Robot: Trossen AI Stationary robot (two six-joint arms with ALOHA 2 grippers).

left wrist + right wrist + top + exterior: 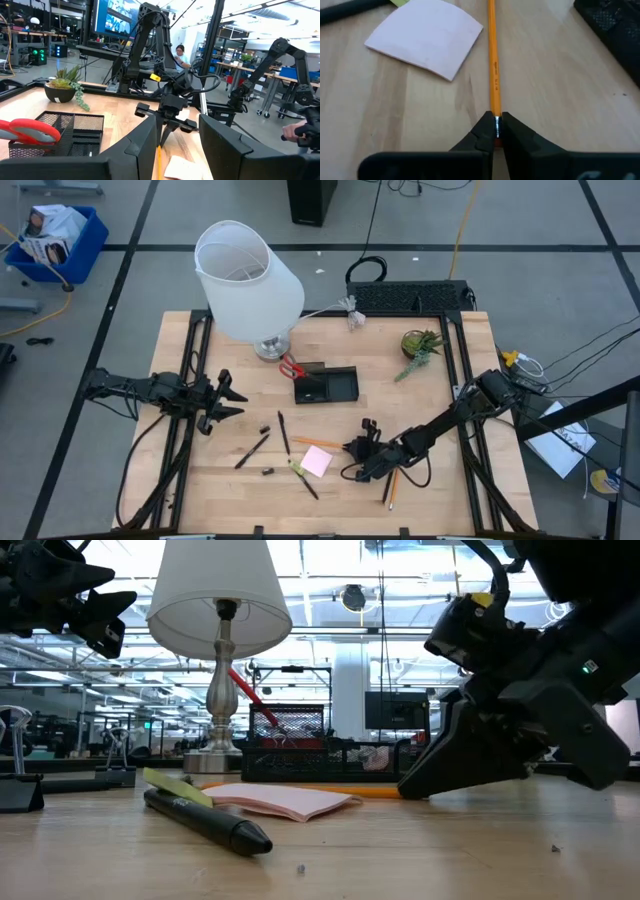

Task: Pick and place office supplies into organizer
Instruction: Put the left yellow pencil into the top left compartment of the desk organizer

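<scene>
My right gripper (496, 125) is low over the table's near middle (354, 450), shut on an orange pencil (320, 443). A pink sticky-note pad (425, 37) lies flat beside that pencil. The black mesh organizer (327, 385) sits mid-table, and red-handled scissors (30, 131) stick out of its left end. Black pens (252, 450) (284, 432), one with a yellow-green strip on it, and one more pencil (390, 485) lie on the wood. My left gripper (177, 130) is open and raised over the table's left side (228, 402). My right gripper pinches the orange pencil at its metal-banded end (496, 120) between the two fingertips. The fingers come in low from the table's right, slanting down, in line with the pencil. The pencil's shaft (493, 55) lies flat on the table, pointing away from the fingers.
A white-shaded lamp (250, 280) stands at the far left of the table, just behind the organizer. A small potted plant (420, 345) sits at the far right. Small black bits (267, 471) lie near the pens. People sit in the room beyond the table.
</scene>
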